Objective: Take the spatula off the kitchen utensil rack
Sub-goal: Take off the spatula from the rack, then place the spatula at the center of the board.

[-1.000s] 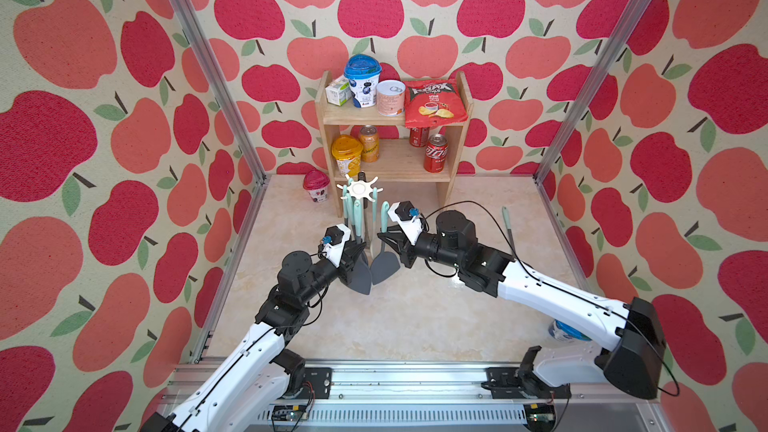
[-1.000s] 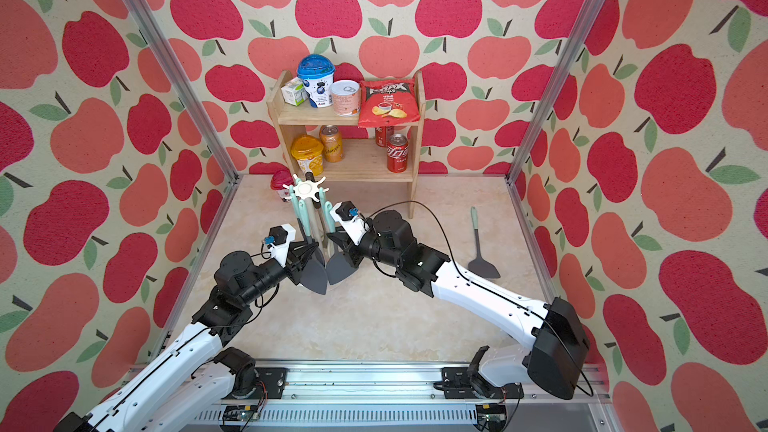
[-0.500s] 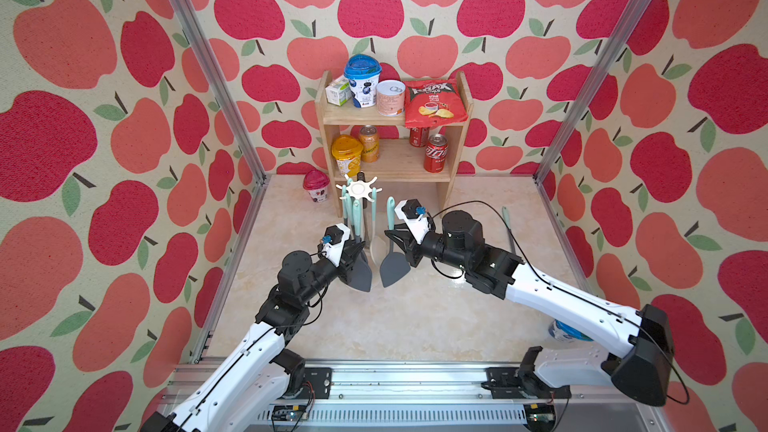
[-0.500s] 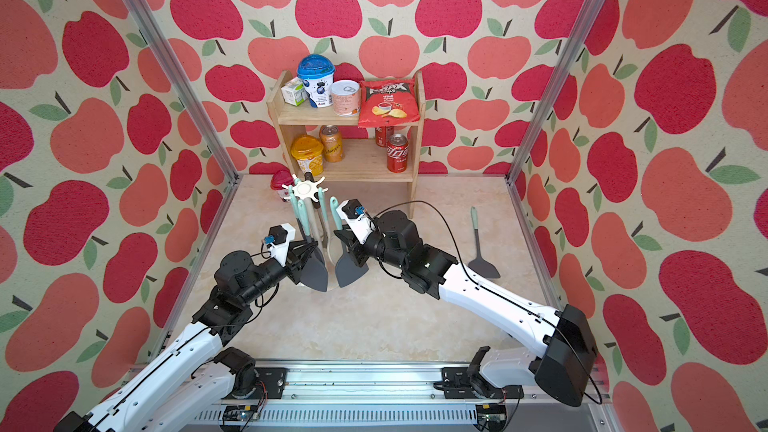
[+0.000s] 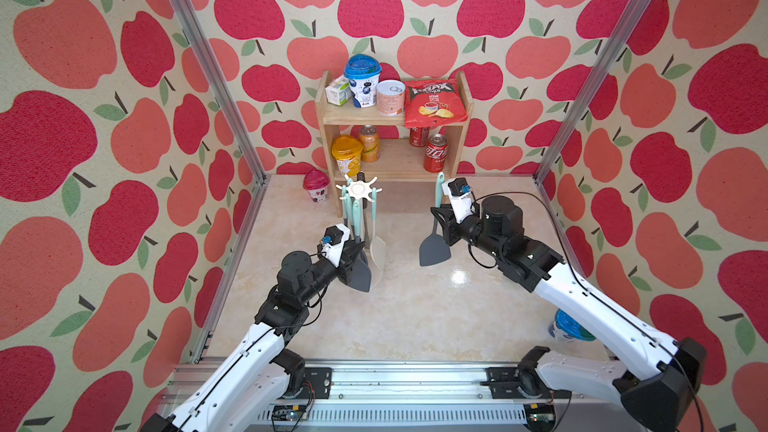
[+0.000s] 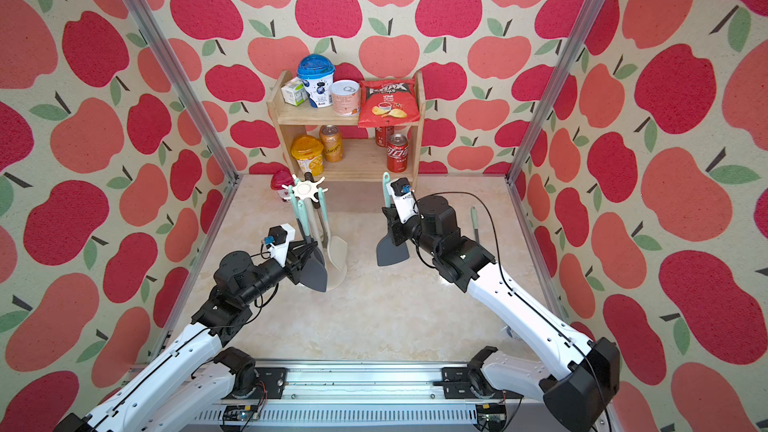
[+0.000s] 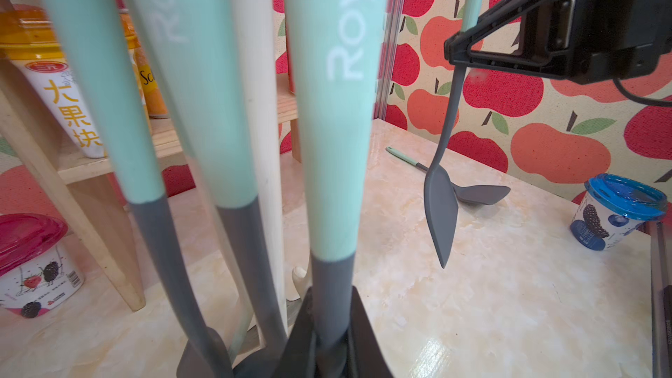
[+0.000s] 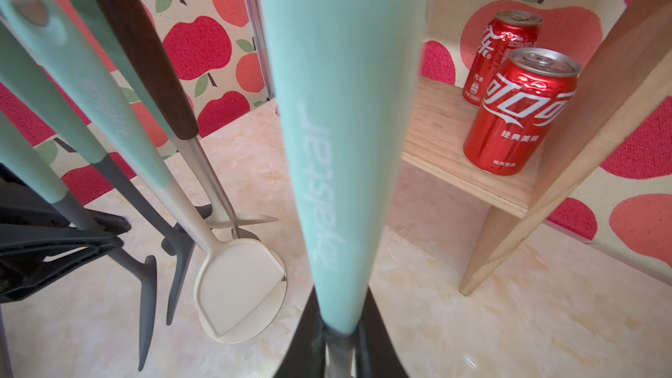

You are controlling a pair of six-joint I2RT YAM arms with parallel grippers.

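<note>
Two spatulas are gripped at once. The right gripper (image 5: 439, 224) is clenched on the thin neck of a mint-handled, grey-bladed spatula (image 5: 434, 249), which is held upright, free of every hook and well apart from the kitchen utensil rack (image 5: 358, 190) on the right arm's side, with its blade clear of the table. The left gripper (image 5: 353, 250) is clamped on the neck of a second spatula (image 5: 360, 275), whose handle is seen running up to the rack's crown. Trouble is most likely to be caused by that left-hand hold: should the arm be drawn back, the slender rack could be dragged or tipped, and the cream turner (image 5: 377, 248) hanging just beside could be shaken off. The freed spatula is pinched only at its narrow neck, so it could be swung or let slip in a quick move. Its handle tip, raised near the wooden shelf (image 5: 361, 120) behind the rack, could also be knocked against the boards. A third spatula (image 6: 474, 222) is lying far beyond the rack and could be struck at set-down. Compared with a second ago, the freed spatula has been carried from just beside the rack, where the two grey blades almost met, to a clear gap; the left gripper has not been moved.
</note>
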